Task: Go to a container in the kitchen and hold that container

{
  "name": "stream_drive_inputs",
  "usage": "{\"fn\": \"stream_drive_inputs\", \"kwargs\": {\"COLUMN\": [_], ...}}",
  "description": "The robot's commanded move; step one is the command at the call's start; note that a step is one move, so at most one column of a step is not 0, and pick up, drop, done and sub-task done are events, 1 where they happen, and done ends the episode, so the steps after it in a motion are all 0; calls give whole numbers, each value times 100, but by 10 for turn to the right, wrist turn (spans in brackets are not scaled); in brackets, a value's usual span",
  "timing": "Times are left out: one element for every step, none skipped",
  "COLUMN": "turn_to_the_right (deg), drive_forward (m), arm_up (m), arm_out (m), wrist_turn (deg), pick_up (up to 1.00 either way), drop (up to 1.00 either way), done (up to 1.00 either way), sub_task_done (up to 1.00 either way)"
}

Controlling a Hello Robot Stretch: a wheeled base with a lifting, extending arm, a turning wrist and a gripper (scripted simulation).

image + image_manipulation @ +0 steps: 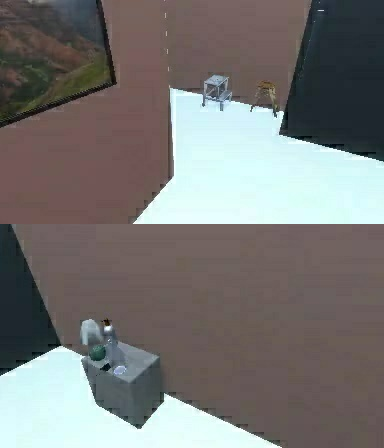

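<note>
The chief risk was choosing the wrong target. The things crowded on the grey block against the wall were too small to name surely. A pale bottle with a dark cap looked the likeliest container, with a green ball just beside it and a white lump behind. Because they stood so close together near the block's edge, a careless reach would probably have knocked the ball or the bottle to the floor. Nothing confirmed that this was the kitchen. The forward view looked down a pale passage between a brown wall hung with a landscape painting and a dark panel. A grey stand and a wooden stool stood close together at the far end. Driving on that way might have carried the robot past the block, and a tight turn could have clipped the near wall. Whether the gripper's jaws were released or clenched on anything could not be told, so neither could the bottle's place relative to them. The bottle stood upright on the block's top, at the arm side view's left, near the wall.
</note>
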Motion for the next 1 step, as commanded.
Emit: {"fn": "stream_drive_inputs", "kwargs": {"turn_to_the_right": [450], "drive_forward": [0], "arm_up": [0], "arm_out": [0], "wrist_turn": [0], "pick_up": [0], "drop": [0], "done": [0], "sub_task_done": [0]}}
